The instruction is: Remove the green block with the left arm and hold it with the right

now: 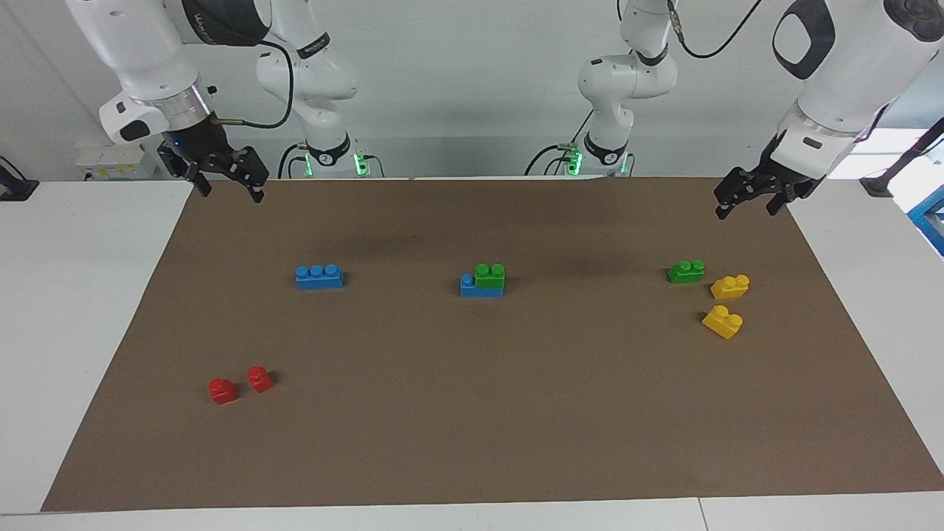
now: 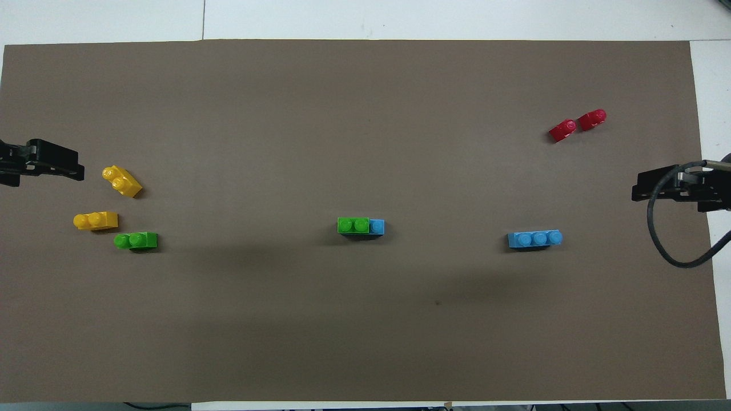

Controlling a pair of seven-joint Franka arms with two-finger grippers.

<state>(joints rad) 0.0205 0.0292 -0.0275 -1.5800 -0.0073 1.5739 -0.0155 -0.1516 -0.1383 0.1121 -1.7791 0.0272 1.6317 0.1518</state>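
Brown paper (image 1: 472, 413) covers the white table (image 1: 74, 332) under both views. At frame centre of the facing view, the green block (image 1: 490, 275) is seated on a blue three-stud brick (image 1: 472, 287), covering two of its studs; one blue stud is exposed. A second blue brick (image 1: 318, 276) lies alone at centre left of that view. Two red bricks (image 1: 240, 383) lie close together at lower left. At centre right, a second green brick (image 1: 686, 271) lies just beside two yellow bricks (image 1: 726, 304).

Left gripper (image 1: 748, 203): raised at upper right of the facing view, over the paper's corner, jaws spread wide, nothing between them. Right gripper (image 1: 225, 183): raised at upper left, over the paper's other corner, jaws likewise wide and unloaded. Both arms wait well apart from every brick.
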